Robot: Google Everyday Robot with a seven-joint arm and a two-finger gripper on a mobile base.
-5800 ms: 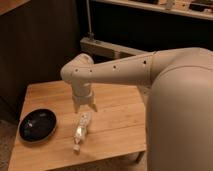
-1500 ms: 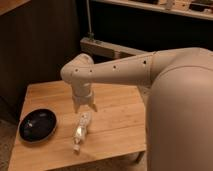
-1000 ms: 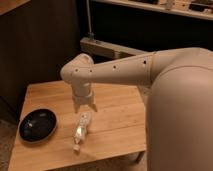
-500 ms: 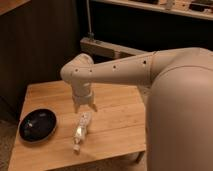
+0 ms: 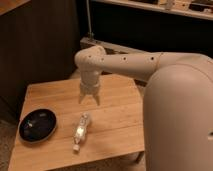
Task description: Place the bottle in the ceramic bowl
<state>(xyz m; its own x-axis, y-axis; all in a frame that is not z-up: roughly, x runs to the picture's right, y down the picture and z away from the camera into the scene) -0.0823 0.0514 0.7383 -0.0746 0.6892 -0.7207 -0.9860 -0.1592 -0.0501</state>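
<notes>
The bottle (image 5: 81, 131), slim and clear with a pale label and a white cap at its near end, lies on its side on the wooden table (image 5: 120, 125), near the front edge. To its left, by the table's left edge, sits the ceramic bowl (image 5: 37, 124), black and shallow, with nothing in it. My gripper (image 5: 89, 99) hangs fingers-down over the table just behind the bottle, a short way above the wood. Its fingers stand apart, open, with nothing between them.
My large white arm (image 5: 170, 95) fills the right side of the view and hides the table's right part. A dark cabinet front stands behind the table, and a shelf (image 5: 150, 7) runs along the top.
</notes>
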